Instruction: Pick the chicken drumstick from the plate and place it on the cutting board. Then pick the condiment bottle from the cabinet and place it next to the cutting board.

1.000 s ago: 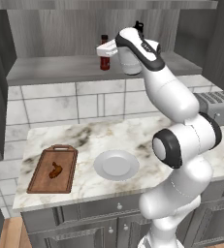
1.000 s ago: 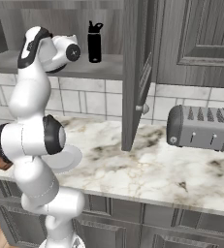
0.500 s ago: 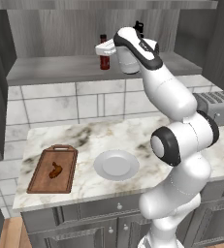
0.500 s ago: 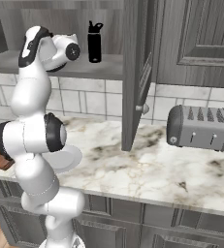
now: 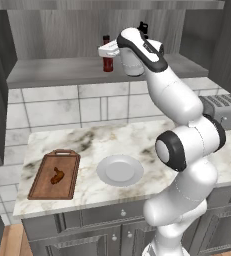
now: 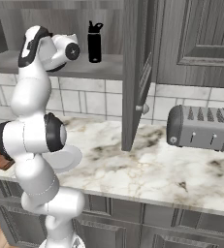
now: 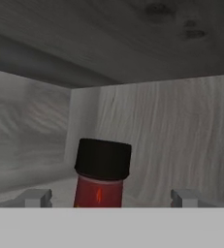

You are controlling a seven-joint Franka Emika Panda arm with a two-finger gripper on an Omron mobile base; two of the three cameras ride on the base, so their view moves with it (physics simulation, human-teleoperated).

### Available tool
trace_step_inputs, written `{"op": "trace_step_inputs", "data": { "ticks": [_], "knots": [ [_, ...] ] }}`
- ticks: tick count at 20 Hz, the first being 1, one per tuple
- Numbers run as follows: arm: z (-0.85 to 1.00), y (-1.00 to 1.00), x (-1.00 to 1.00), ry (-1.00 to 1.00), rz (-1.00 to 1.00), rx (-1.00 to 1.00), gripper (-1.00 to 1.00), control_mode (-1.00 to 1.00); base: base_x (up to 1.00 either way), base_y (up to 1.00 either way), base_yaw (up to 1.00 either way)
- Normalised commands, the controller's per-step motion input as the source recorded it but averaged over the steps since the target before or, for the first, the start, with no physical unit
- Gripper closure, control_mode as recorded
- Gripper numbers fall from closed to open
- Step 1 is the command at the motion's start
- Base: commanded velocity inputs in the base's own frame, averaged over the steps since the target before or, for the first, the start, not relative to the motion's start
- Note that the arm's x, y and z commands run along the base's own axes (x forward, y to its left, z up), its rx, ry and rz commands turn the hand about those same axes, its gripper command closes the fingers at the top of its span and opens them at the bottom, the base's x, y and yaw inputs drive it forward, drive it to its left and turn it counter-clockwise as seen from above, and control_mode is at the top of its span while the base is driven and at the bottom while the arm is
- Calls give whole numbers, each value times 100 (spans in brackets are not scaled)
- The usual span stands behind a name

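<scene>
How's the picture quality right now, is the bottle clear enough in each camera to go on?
Left base view: evenly lit, sharp, the red bottle stands small on the shelf beside the open tool. Hand view: dim and soft, bottle close, its lower part cut off. Right base view: bright, no glare.

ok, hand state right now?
Hand: open, holding nothing; its fingertips stand on either side of the condiment bottle on the cabinet shelf.

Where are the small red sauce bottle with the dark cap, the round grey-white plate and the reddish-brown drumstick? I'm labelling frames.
small red sauce bottle with dark cap (image 7: 103, 160): hand view, on its cap.
round grey-white plate (image 5: 120, 170): left base view, its centre.
reddish-brown drumstick (image 5: 57, 175): left base view, its thick end.
</scene>
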Motion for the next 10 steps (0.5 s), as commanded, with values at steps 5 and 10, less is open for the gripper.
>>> {"op": "trace_step_inputs", "data": {
  "ticks": [5, 10],
  "knots": [
    [0, 1, -3, 0, 0, 0, 100, -100, 0, 0, 0],
    [7, 0, 0, 0, 0, 1, 100, -100, 0, 0, 0]
  ]
}}
